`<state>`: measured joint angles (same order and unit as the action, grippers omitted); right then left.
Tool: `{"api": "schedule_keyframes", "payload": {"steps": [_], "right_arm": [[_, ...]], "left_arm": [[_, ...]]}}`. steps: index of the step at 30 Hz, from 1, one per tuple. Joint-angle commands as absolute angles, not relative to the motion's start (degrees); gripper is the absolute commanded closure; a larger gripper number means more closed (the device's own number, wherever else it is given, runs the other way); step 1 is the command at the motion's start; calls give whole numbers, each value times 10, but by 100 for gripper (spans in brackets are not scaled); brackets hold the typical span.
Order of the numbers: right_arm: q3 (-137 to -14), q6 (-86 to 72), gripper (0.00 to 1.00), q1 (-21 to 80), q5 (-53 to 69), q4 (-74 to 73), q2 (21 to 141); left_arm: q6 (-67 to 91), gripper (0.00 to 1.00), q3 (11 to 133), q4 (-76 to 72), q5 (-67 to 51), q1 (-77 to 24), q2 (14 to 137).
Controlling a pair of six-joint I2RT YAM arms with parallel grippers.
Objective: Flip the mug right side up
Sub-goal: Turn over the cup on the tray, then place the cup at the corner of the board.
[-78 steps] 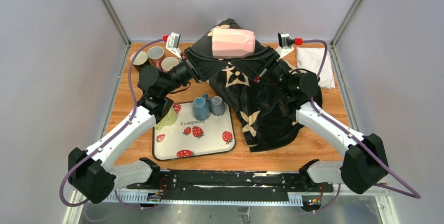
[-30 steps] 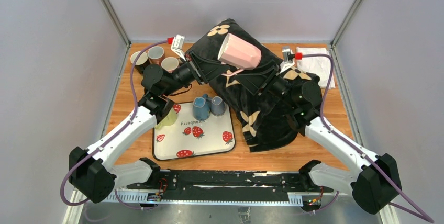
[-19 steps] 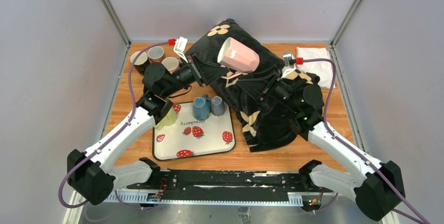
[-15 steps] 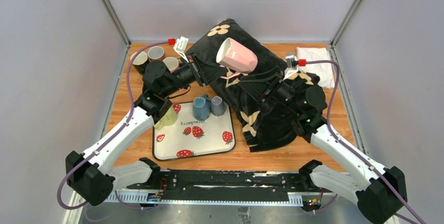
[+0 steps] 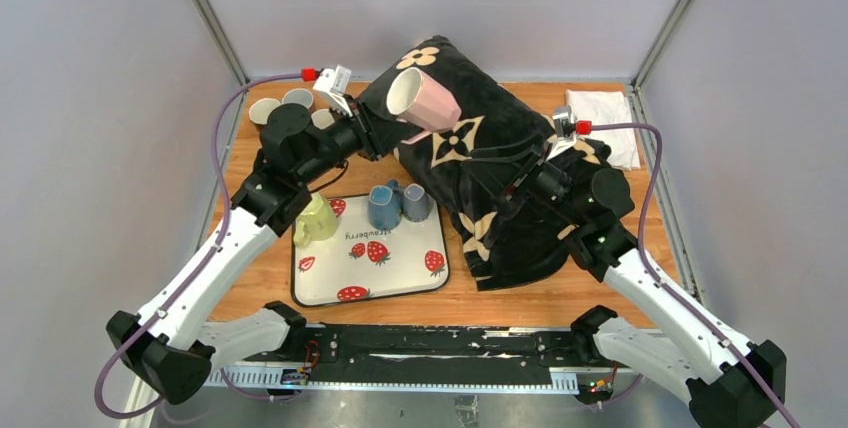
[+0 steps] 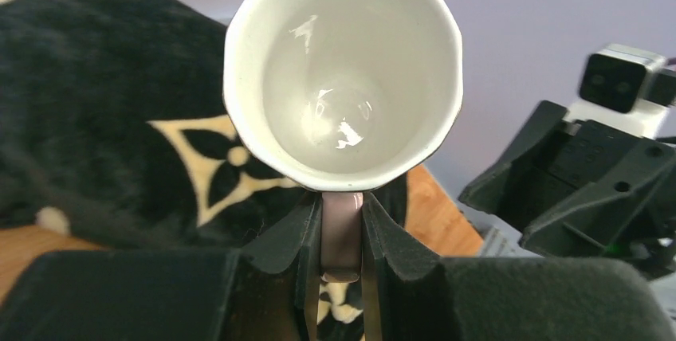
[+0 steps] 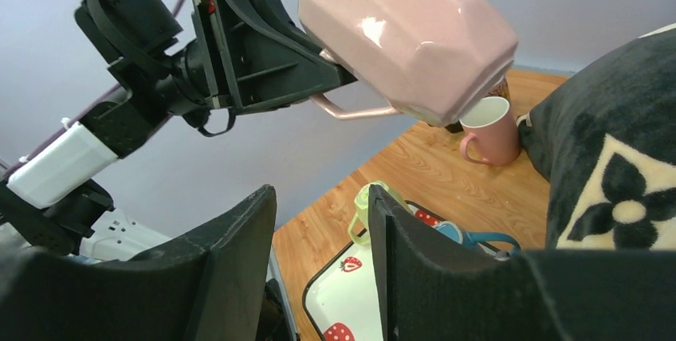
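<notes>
The pink mug (image 5: 425, 100) with a white inside hangs in the air over the black blanket (image 5: 500, 198), tilted, its mouth facing up and to the left. My left gripper (image 5: 383, 134) is shut on the mug's handle (image 6: 343, 237), which sits between its pads; the left wrist view looks straight into the mug (image 6: 343, 70). My right gripper (image 5: 520, 176) is open and empty, to the right of the mug and lower, apart from it. The right wrist view shows the mug (image 7: 406, 30) from below, held by the left gripper (image 7: 263, 46), beyond my open right gripper (image 7: 323, 229).
A strawberry tray (image 5: 400, 273) carries two blue mugs (image 5: 385, 206) and a yellow-green mug (image 5: 315, 220). Several cups (image 5: 265, 108) stand at the back left. A white cloth (image 5: 605, 113) lies at the back right. The blanket covers the table's middle right.
The mug went from lying sideways between both grippers to mouth up and left. My right gripper let go and drew back to the right. My left arm carried the mug left.
</notes>
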<state>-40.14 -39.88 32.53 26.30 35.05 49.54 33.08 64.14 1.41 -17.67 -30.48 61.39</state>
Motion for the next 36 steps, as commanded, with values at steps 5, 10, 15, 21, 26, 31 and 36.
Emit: {"api": "schedule_keyframes", "payload": {"steps": [5,10,15,21,26,31,36], "right_arm": [[-400,-367,50,331,245,314,475],[-400,-362,50,331,238,298,471],[-404,-360,50,331,235,283,472],[-411,-354,55,331,233,256,472],[-408,-352,55,331,222,241,464],[-408,-347,55,331,213,219,459],[-413,-334,55,331,211,197,453]], "left_arm": [[202,100,728,171,43,-279,562],[175,100,759,264,171,-244,565],[185,100,764,321,208,-173,579],[186,100,734,320,174,-102,584],[176,100,716,311,172,-79,603],[184,100,688,295,213,-67,625],[197,100,665,270,219,-49,643]]}}
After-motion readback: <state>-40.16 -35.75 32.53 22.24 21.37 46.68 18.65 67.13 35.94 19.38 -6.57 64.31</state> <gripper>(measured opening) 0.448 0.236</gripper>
